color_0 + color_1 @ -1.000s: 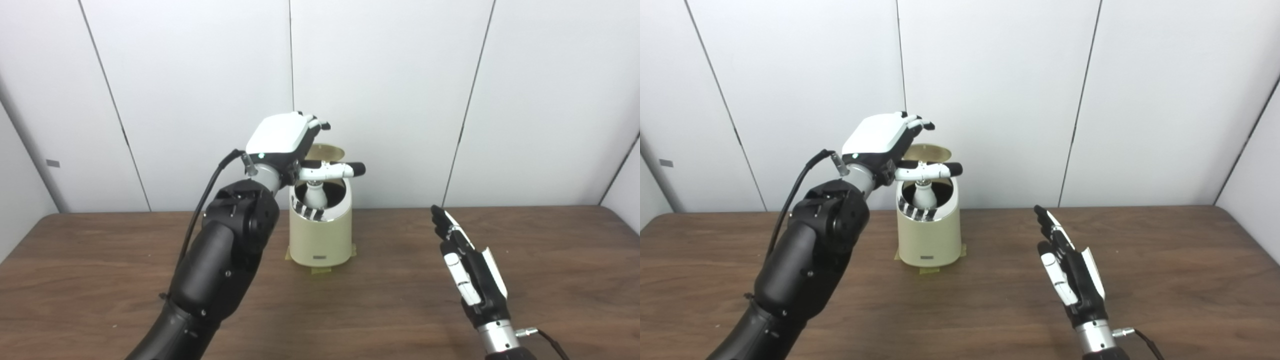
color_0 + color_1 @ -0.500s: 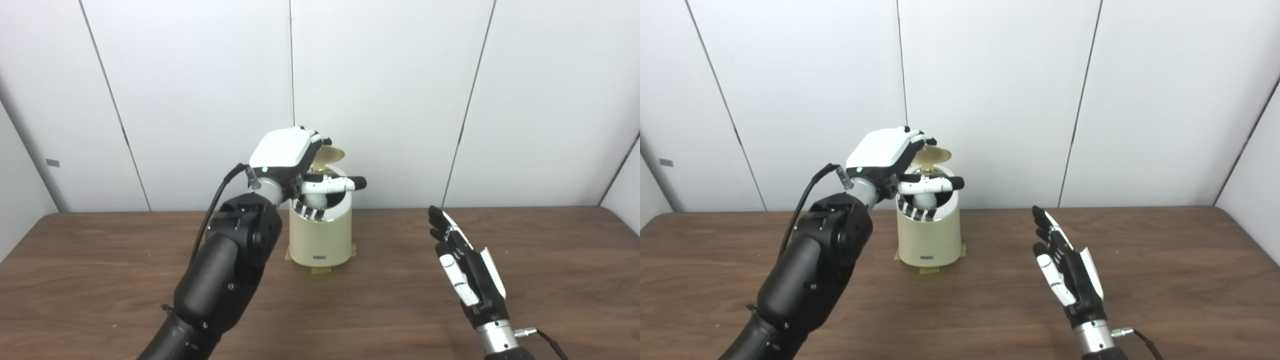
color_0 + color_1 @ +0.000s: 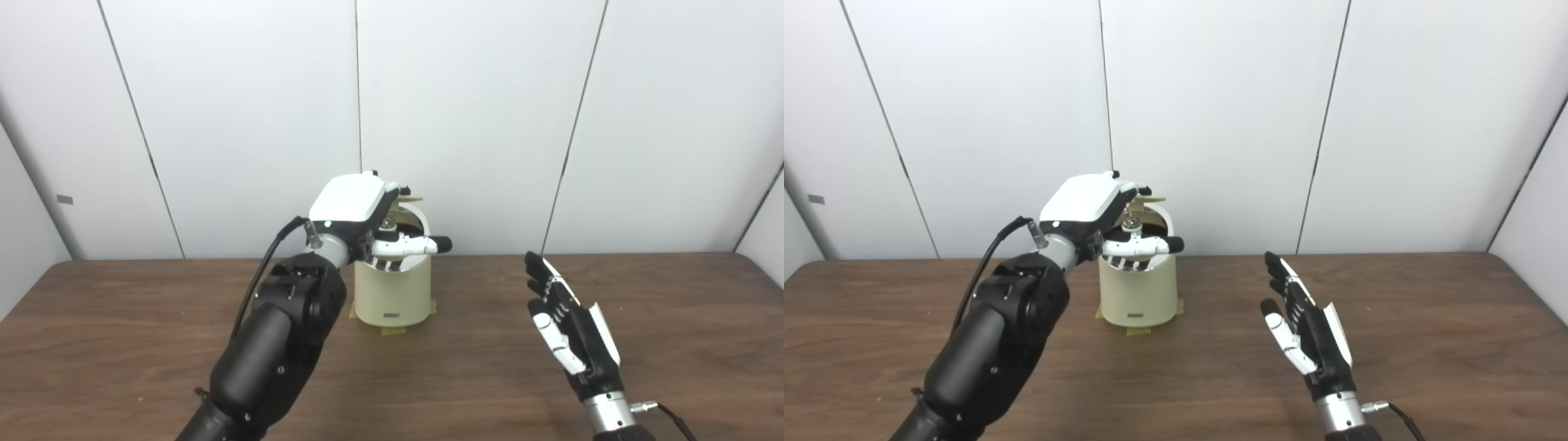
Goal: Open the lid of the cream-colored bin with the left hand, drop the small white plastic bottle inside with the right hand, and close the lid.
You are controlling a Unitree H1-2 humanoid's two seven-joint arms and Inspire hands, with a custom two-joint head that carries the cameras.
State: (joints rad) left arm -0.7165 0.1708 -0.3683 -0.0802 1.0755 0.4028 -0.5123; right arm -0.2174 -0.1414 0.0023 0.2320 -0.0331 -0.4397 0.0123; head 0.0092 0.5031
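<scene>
The cream-colored bin point(image 3: 393, 289) stands upright on the table, its lid point(image 3: 409, 199) tilted open (bottle partly visible inside).

A dark wood-grain table point(image 3: 478, 380) fills the lower half of the scene. Behind it rise plain white wall panels point(image 3: 245, 110) (split by thin dark seams), evenly lit. A small grey tag point(image 3: 64, 199) sits on the far-left panel.

Cream bin point(image 3: 392, 294) on a dark brown woodgrain table point(image 3: 122, 343); both hands black and white — left hand point(image 3: 358, 211), right hand point(image 3: 572, 337).
</scene>
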